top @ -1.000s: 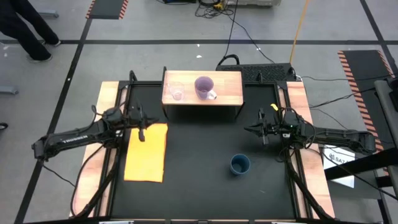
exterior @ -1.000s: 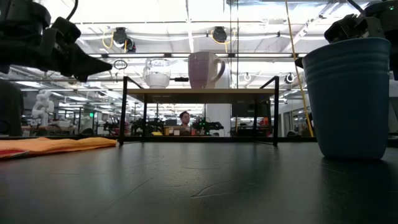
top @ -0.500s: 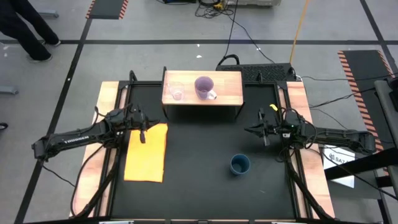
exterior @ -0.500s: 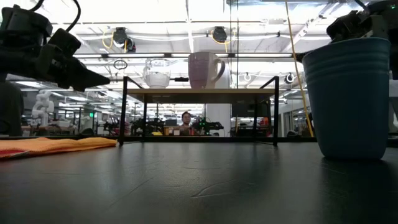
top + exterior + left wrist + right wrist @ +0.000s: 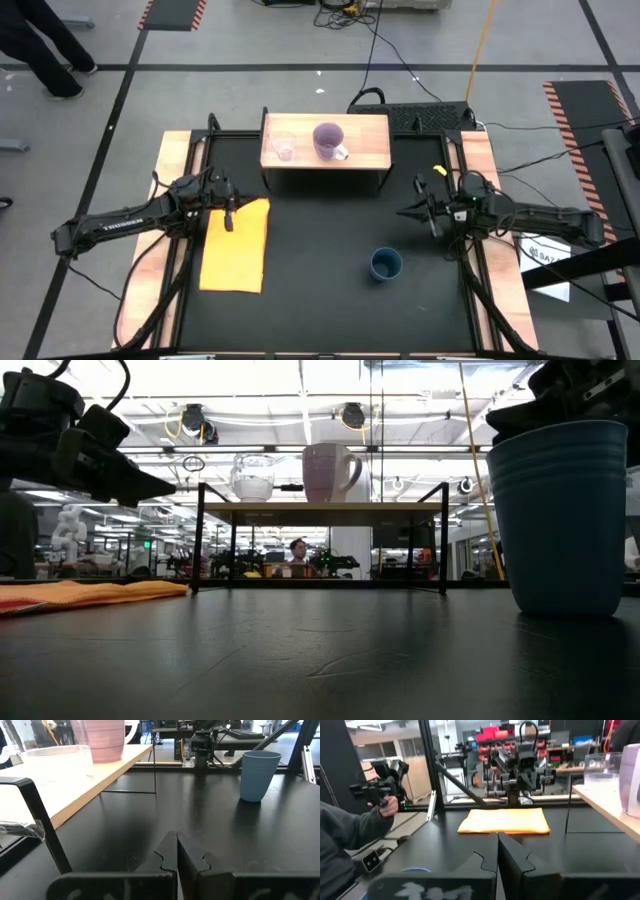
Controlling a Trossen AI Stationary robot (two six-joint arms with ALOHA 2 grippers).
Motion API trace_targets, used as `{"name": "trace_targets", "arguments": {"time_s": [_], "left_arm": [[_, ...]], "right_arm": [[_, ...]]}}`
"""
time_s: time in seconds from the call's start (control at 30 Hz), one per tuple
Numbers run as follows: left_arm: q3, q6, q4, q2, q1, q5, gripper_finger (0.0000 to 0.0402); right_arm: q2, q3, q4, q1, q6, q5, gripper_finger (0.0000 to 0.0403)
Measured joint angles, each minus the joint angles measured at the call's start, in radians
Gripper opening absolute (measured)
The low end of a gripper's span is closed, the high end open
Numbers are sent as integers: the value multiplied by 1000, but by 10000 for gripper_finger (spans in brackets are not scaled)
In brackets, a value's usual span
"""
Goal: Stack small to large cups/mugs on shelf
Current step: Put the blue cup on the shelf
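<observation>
In the high view the blue cup [image 5: 386, 264] stands alone on the black bench [image 5: 320, 300], in the lower right of the frame, while the glass cup [image 5: 284, 150] and the purple mug [image 5: 329, 140] are already on the shelf [image 5: 365, 145] at the upper centre. The right tool [image 5: 403, 211], clenched and grasping nothing, hangs just above and to the right of the blue cup in that frame, so I judge it the nearer arm. The left tool [image 5: 231, 219], also clenched and empty, waits over the yellow mat [image 5: 236, 250] at the left, well apart from the cup.
</observation>
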State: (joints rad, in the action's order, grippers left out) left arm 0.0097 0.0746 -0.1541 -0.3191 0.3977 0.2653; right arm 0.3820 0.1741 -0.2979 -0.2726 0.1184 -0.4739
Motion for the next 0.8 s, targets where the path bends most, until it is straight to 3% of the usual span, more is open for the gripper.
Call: {"name": "trace_targets", "arguments": {"time_s": [0.37, 0.8], "left_arm": [[0, 3, 0, 0, 0, 6, 0], [0, 3, 0, 0, 0, 6, 1]], "right_arm": [[0, 26, 25, 8, 0, -2, 0], [111, 128, -18, 158, 12, -1, 0]]}}
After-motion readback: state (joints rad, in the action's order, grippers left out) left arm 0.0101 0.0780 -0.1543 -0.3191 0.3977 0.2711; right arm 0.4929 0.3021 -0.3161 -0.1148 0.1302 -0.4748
